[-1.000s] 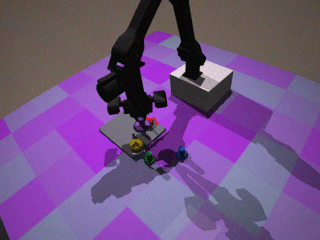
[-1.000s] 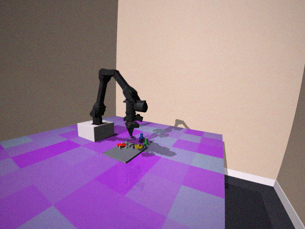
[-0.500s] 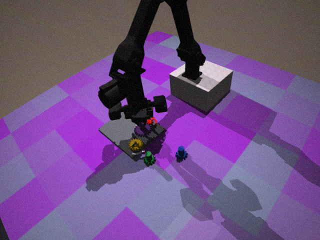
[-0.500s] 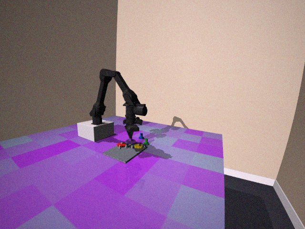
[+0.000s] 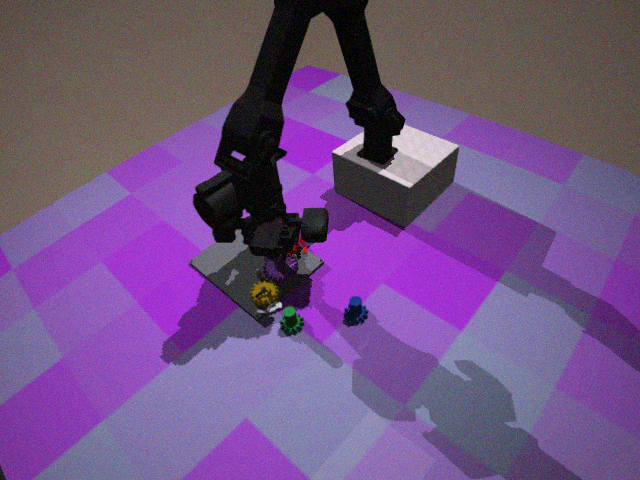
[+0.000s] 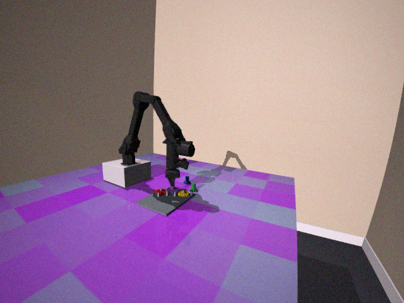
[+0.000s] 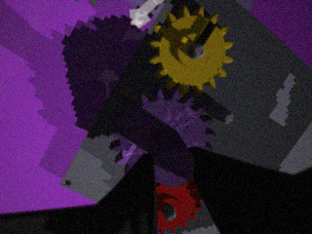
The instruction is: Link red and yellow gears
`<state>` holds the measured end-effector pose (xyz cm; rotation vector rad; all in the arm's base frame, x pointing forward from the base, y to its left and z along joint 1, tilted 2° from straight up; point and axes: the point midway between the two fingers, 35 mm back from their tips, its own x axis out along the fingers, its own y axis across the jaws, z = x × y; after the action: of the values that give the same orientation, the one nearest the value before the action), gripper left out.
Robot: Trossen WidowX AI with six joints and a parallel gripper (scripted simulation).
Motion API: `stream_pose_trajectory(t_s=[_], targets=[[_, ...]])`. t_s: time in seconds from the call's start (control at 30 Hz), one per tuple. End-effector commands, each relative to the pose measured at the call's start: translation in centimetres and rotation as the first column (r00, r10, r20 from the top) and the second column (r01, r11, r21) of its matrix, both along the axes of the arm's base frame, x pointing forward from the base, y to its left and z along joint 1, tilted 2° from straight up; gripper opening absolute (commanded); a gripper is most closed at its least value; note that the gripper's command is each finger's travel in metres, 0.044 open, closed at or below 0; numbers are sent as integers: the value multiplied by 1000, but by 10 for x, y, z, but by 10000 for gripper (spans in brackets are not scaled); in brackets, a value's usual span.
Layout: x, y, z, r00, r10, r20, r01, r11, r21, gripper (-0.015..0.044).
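My gripper (image 6: 172,187) (image 7: 170,158) is shut on the purple gear (image 5: 271,270) (image 7: 168,111) by its upright hub. It holds the gear low over the grey board (image 5: 209,261) (image 6: 156,206) (image 7: 258,73), between the red gear (image 5: 295,250) (image 6: 159,191) (image 7: 184,199) and the yellow gear (image 5: 264,292) (image 6: 183,193) (image 7: 214,63). Whether the purple gear sits flat on a peg, or its teeth mesh, I cannot tell. An empty peg (image 6: 158,194) (image 7: 229,117) shows beside the gears. A green gear (image 5: 292,322) (image 6: 194,188) and a blue gear (image 5: 355,312) (image 6: 187,180) stand on the table.
The green gear stands just off the board's corner near the yellow gear; the blue gear is farther out. A white arrow (image 5: 270,308) (image 7: 145,13) lies beside the yellow gear. The arm's white base block (image 5: 431,149) (image 6: 112,172) stands behind the board.
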<state>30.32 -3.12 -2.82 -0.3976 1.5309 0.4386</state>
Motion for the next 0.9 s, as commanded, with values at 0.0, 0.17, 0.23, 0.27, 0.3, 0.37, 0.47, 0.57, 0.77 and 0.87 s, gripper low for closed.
stream_pose_trajectory(t_s=[0.0, 0.17, 0.23, 0.27, 0.3, 0.37, 0.47, 0.57, 0.77, 0.87], targets=[[0, -1, -1, 1000, -20, 2, 20, 1000, -4, 0], [1, 0, -2, 999, 48, 3, -48, 999, -3, 0], [1, 0, -3, 996, 85, 4, -85, 996, -3, 0], [1, 0, -3, 995, 104, 4, -104, 995, -3, 0], [1, 0, -4, 992, 124, 5, -124, 992, -3, 0], [1, 0, -4, 987, 162, 5, -162, 987, -3, 0], [0, 0, -5, 977, 214, 7, -214, 977, -3, 0], [0, 0, -6, 968, 252, 7, -251, 968, -3, 0], [1, -1, -7, 962, 272, 8, -272, 962, -3, 0], [1, -1, -8, 968, 251, 7, -251, 968, -3, 0]])
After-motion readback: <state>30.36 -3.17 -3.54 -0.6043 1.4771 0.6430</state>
